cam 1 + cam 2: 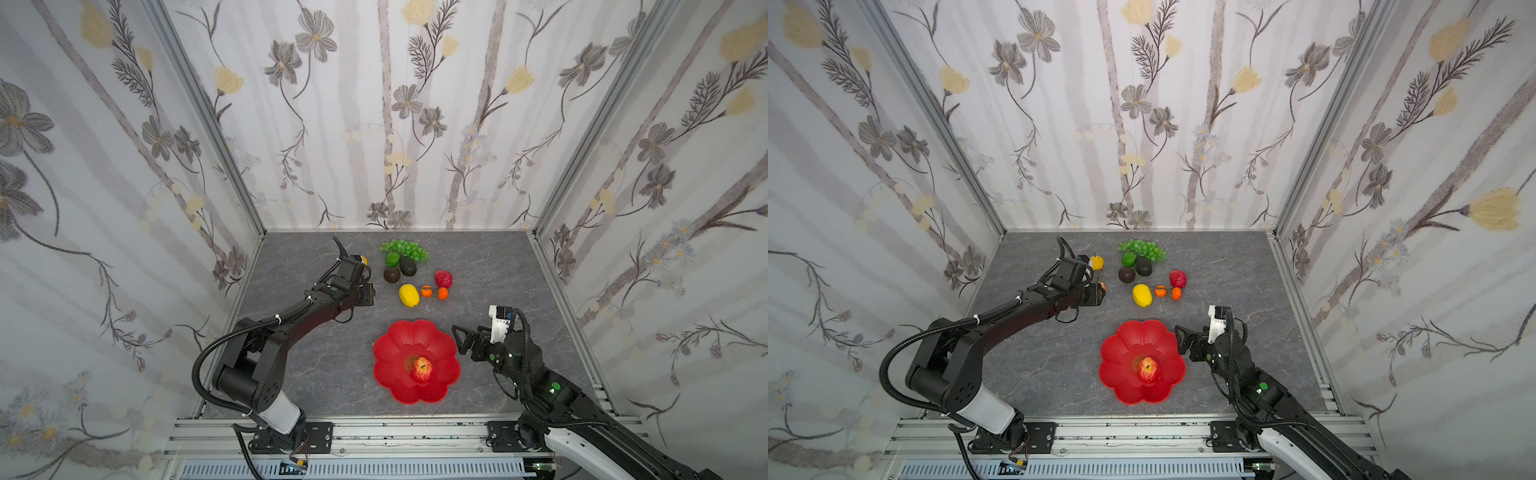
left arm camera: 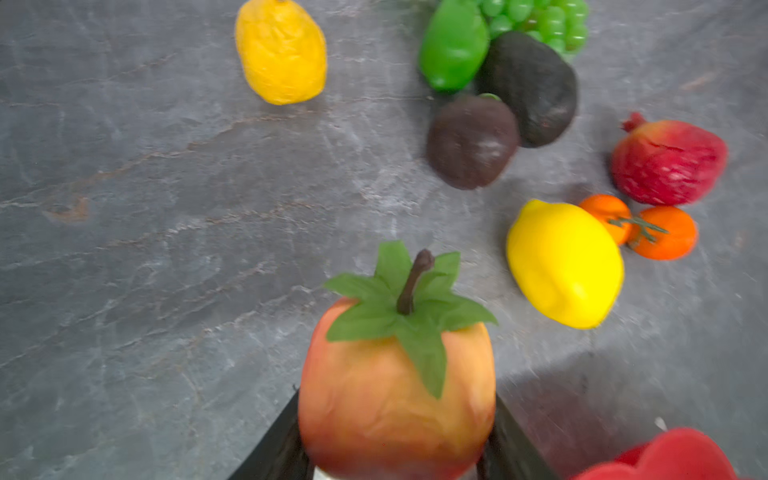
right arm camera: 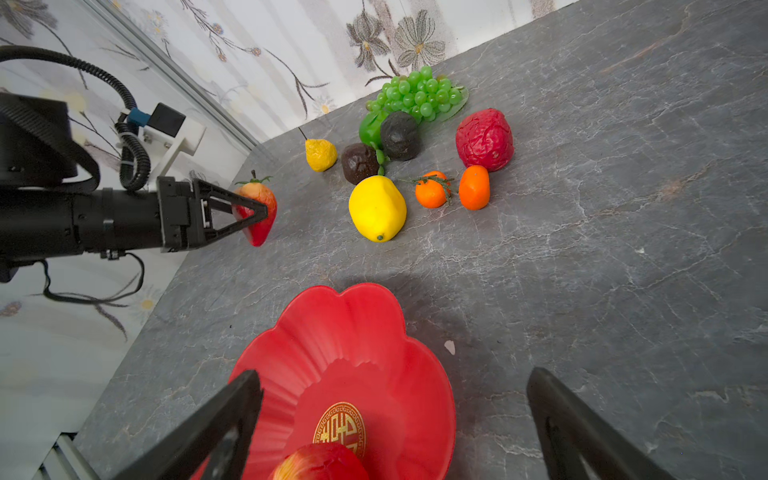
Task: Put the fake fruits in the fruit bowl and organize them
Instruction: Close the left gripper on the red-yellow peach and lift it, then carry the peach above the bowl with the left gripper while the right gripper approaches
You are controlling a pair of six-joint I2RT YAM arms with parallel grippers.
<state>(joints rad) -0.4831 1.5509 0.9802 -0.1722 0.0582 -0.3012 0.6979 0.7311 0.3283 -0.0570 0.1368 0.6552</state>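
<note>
Right wrist view: left gripper [image 3: 259, 214] is clamped on strawberry [image 3: 261, 193]; right gripper [image 3: 392, 384], 2 jaws apart, near fruit bowl [image 3: 316, 332].

Red petal-rimmed bowl [image 1: 390, 345] sits near, an apple [image 1: 423, 370] in its middle; a strawberry [image 3: 259, 192] is held left; grapes [image 1: 405, 248] and lemon [image 1: 409, 295] lie far.

Apple [image 1: 423, 369] in fruit bowl [image 1: 386, 347]; lemon [image 1: 409, 295], oranges [image 1: 443, 293], avocados [image 1: 407, 266], grapes [image 1: 405, 248] behind it; strawberry [image 3: 266, 197] in left end effector [image 3: 254, 214], left of lemon.
</note>
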